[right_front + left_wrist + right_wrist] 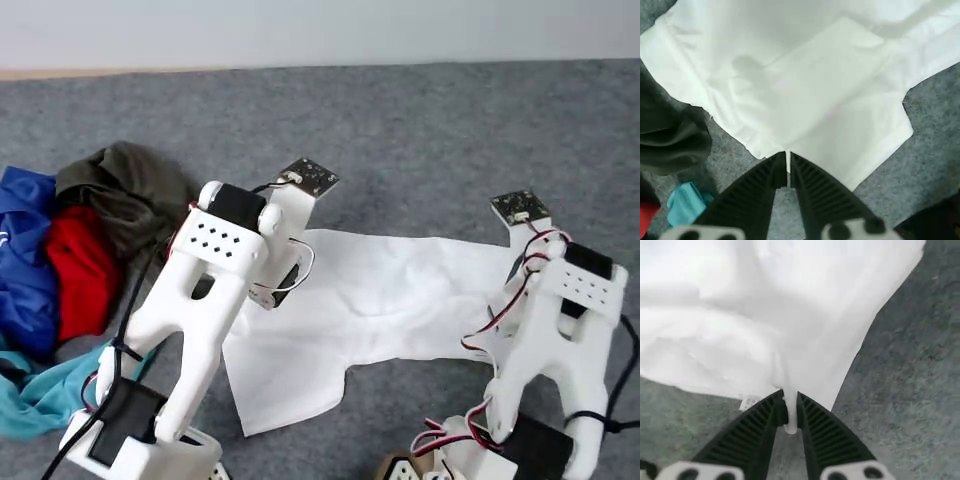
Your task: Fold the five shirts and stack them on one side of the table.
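left tool [788, 157], right tool [790, 399], pinching white shirt [385, 290]

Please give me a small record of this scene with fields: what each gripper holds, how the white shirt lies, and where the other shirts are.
left gripper: shut on one edge of the white shirt
right gripper: shut on another edge of the white shirt
white shirt: spread on the grey table between the two arms, wrinkled, folded in half lengthwise
other shirts: blue shirt, red shirt, dark shirt and teal shirt, heaped unfolded beside the left arm
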`<state>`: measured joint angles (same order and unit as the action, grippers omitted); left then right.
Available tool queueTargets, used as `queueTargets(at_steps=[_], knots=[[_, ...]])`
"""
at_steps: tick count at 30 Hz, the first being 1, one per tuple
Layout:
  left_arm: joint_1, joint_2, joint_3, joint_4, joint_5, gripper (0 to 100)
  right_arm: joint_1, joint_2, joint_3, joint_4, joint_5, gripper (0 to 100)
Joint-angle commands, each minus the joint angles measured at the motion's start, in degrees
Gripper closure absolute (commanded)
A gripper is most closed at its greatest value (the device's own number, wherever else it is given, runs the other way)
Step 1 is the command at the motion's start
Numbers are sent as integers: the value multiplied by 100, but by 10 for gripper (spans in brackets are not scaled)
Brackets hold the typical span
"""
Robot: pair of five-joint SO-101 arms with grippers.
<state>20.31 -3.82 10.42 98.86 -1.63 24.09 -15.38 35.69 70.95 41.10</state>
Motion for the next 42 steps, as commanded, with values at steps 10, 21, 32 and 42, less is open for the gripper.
queueTargets(at_steps=[10,21,32,42], knots=[[-88,-1081,409,176,-62,979,84,-198,220,-708,466,945],[-88,-1873,673,167,-70,902,558,-277,-281,136,448,744],[-97,-2567,673,167,-53,906,514,-286,-2145,2396,431,745],[-273,-3815,673,167,-53,906,444,-2079,-2233,3187,158,746]])
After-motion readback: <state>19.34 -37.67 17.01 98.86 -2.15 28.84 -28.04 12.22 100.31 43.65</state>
